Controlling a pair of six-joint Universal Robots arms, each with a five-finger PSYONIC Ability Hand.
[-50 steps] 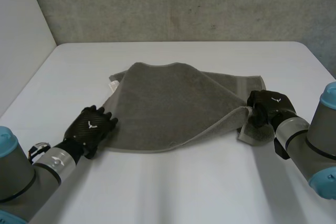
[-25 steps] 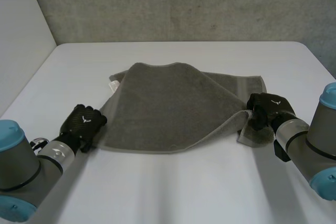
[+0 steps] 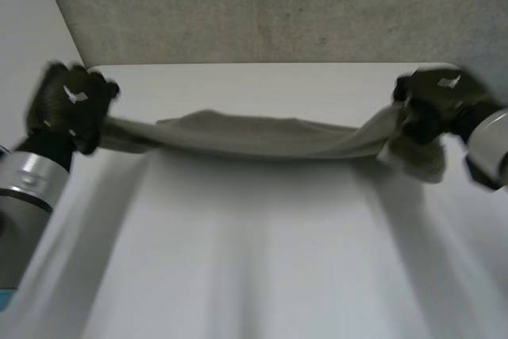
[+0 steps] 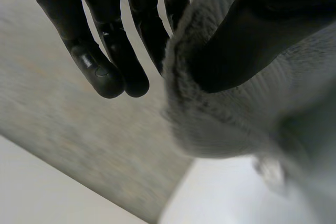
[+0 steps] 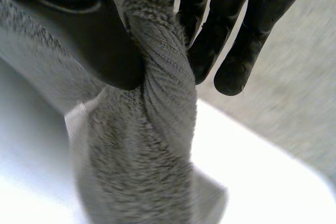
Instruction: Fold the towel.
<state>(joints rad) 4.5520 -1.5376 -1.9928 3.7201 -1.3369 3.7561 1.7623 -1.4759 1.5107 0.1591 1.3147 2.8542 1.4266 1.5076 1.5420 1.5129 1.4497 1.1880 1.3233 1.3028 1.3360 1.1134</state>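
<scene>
The grey towel (image 3: 254, 136) hangs stretched in the air above the white table (image 3: 262, 260), held at both ends. My left hand (image 3: 67, 105) is raised at the left end, and its thumb (image 4: 236, 40) pinches the towel (image 4: 231, 114) against the fingers (image 4: 105, 61). My right hand (image 3: 436, 101) is raised at the right end, its thumb (image 5: 100, 40) and fingers (image 5: 236, 30) pinching the bunched towel (image 5: 152, 145). A short flap of towel (image 3: 417, 156) dangles below the right hand. The middle of the towel sags slightly between the hands.
A grey wall (image 3: 262, 5) stands behind the table's far edge. The table's left side borders a pale wall (image 3: 24, 45). Both grey forearms (image 3: 32, 188) reach in from the left and right sides.
My left hand closed on the towel's left end. Both hands then rose and moved apart, lifting the towel off the table and stretching it between them.
</scene>
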